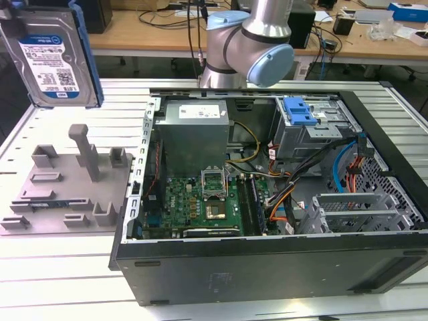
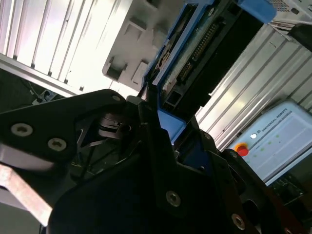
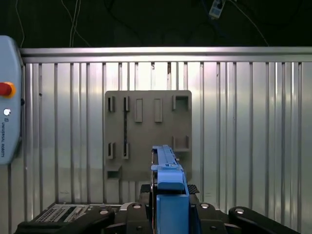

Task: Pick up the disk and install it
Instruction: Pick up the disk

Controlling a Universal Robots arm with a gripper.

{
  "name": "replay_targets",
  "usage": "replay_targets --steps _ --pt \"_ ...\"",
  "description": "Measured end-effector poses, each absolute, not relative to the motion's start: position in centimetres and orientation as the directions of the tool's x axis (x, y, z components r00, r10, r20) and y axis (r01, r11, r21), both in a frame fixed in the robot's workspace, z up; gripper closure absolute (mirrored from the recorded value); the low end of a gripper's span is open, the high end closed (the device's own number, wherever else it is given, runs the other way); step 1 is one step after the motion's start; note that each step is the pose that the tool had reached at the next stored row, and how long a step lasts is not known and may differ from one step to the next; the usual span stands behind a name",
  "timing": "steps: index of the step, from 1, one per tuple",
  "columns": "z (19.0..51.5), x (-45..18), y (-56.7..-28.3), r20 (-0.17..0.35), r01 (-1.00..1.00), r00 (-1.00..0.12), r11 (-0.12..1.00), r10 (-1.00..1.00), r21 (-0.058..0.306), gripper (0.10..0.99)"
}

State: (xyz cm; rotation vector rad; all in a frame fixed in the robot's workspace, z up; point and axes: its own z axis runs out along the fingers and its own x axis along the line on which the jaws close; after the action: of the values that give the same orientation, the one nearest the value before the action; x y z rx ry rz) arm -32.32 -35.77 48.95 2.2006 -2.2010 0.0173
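Gripper was clamped on the disk, its black jaws pressed against both sides of the blue bracket, as seen in both wrist views. The disk hung in the air on edge, white-and-blue label facing the exterior camera, at the exterior view's upper left, above the slatted aluminium table and clear of it. A grey fixture plate with posts and slots lay flat on the table below the disk; in the first wrist view the bracket's thin edge sat over the plate. The open computer case lay just beside the plate, on the exterior view's right, with motherboard, power supply box and blue-tabbed drive cage exposed. The arm stood behind the case
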Motion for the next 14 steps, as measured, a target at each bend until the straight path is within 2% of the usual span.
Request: replay_targets --steps 14 --pt "48.9 -24.4 -40.0 0.028 -1.000 0.000 0.001 -1.000 0.013 0.722"
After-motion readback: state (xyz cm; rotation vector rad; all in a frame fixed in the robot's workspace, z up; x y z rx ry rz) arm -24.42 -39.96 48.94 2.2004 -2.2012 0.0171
